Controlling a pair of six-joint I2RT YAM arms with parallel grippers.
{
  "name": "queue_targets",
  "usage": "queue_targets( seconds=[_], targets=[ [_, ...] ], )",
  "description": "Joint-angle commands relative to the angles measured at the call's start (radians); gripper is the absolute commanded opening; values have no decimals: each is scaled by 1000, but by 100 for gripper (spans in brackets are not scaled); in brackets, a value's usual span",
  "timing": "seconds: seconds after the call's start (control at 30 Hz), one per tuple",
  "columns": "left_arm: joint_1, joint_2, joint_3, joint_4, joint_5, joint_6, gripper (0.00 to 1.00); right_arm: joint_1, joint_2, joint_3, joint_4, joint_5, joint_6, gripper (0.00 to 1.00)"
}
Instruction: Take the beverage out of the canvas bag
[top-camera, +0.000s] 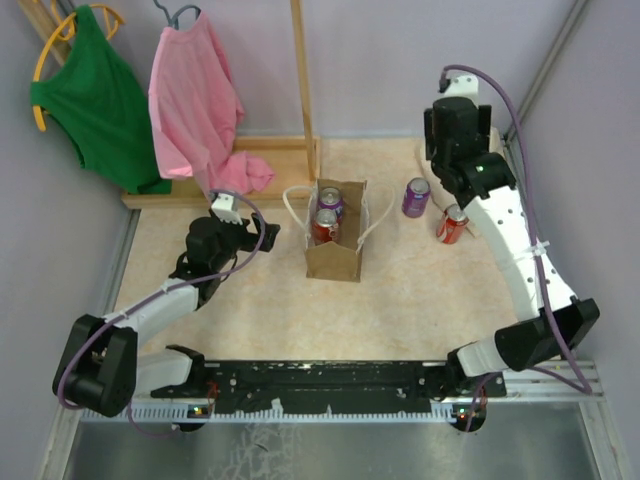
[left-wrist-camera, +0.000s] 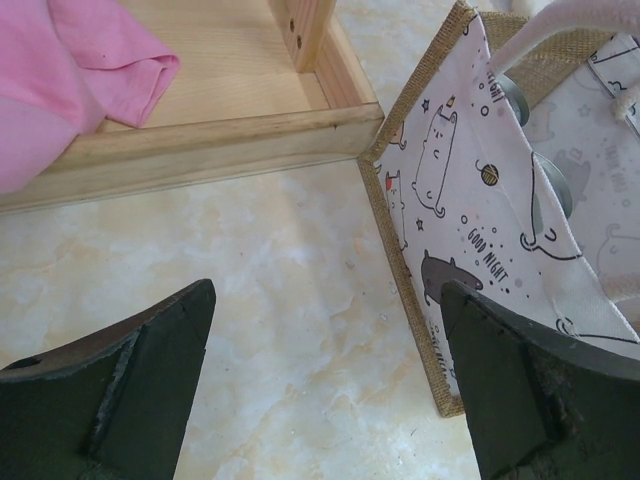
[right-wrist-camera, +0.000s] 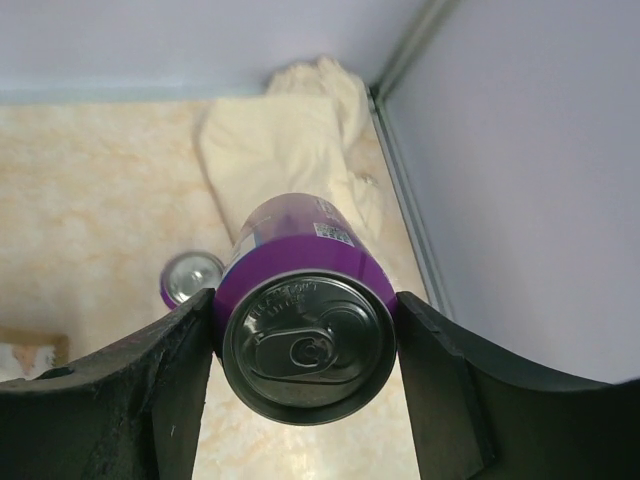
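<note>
Right gripper (right-wrist-camera: 303, 300) clamped on purple can (right-wrist-camera: 305, 345), held above the tabletop's far right corner, bag (top-camera: 335, 262) upright mid-tabletop, two cans (top-camera: 327, 215) inside it, loose cans (top-camera: 416, 197) toward the right edge, left gripper (left-wrist-camera: 328, 295) open beside the bag's left wall

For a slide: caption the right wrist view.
Right gripper grips a purple can, with a second can and cream cloth beyond.
</note>
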Motion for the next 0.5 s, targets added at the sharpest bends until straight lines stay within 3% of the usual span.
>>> queue_targets(
  seconds=[0.0, 0.47],
  targets=[
    [-7, -20, 3, 30, 11, -4, 100, -63, -99, -92, 28, -97, 122, 0],
    [-8, 8, 13, 30, 13, -3, 100, -64, -133, -433, 81, -278, 228, 0]
  ],
)
